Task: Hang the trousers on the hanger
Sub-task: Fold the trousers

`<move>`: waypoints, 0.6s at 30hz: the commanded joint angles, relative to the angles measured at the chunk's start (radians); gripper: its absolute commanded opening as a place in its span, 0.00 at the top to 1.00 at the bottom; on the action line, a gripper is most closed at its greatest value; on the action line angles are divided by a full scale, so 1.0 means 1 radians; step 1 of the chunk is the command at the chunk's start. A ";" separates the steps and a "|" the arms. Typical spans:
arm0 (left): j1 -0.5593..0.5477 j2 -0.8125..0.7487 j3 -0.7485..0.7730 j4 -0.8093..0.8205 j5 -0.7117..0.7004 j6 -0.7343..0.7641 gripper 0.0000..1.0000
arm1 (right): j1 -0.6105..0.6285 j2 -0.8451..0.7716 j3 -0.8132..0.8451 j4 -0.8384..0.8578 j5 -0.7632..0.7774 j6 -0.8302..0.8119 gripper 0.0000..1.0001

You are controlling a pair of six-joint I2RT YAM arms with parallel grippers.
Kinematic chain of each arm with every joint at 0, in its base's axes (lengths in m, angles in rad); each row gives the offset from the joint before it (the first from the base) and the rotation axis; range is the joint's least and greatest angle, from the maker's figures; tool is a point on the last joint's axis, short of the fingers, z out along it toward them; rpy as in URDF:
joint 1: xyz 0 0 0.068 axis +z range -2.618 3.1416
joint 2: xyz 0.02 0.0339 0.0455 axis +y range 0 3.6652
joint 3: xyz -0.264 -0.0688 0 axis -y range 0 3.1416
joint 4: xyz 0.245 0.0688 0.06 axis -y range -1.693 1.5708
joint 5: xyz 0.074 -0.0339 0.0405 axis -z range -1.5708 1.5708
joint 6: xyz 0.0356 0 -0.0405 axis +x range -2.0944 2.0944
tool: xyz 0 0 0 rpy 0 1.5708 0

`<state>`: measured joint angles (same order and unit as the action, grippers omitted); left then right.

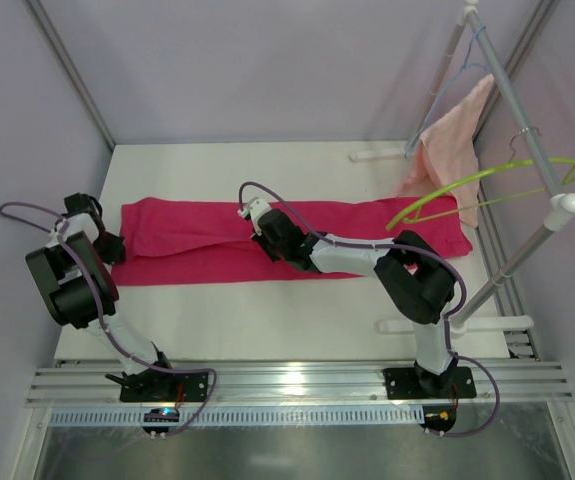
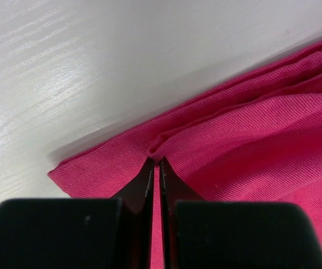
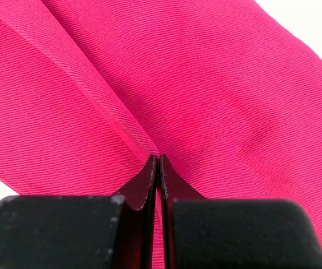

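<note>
Since counts come first: we log one trousers (image 1: 197,225), one lime hanger (image 1: 464,179), one pale pink towel (image 1: 457,130), two arms; trousers flat on table (image 1: 267,320), long axis left-right, right end lying under hanger; which end is the waist we cannot tell; hanger hung on rack rod (image 1: 527,130) at right, bar tilted, low end toward table; left arm folded, elbow past left table edge, left gripper (image 2: 155,162) pinched together on trousers' left corner fold; right arm stretched leftward, low, right gripper (image 3: 155,159) clamped on fold ridge mid-length.
</note>
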<state>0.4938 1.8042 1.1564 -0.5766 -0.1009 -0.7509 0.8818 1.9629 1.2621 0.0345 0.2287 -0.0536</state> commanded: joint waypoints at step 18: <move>0.008 -0.158 0.078 -0.172 -0.086 0.039 0.99 | -0.007 -0.065 0.042 -0.028 0.031 0.006 0.96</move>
<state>0.4938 1.7092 1.2110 -0.7006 -0.1524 -0.7246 0.8814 1.9610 1.2697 0.0135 0.2260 -0.0502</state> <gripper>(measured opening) 0.009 0.042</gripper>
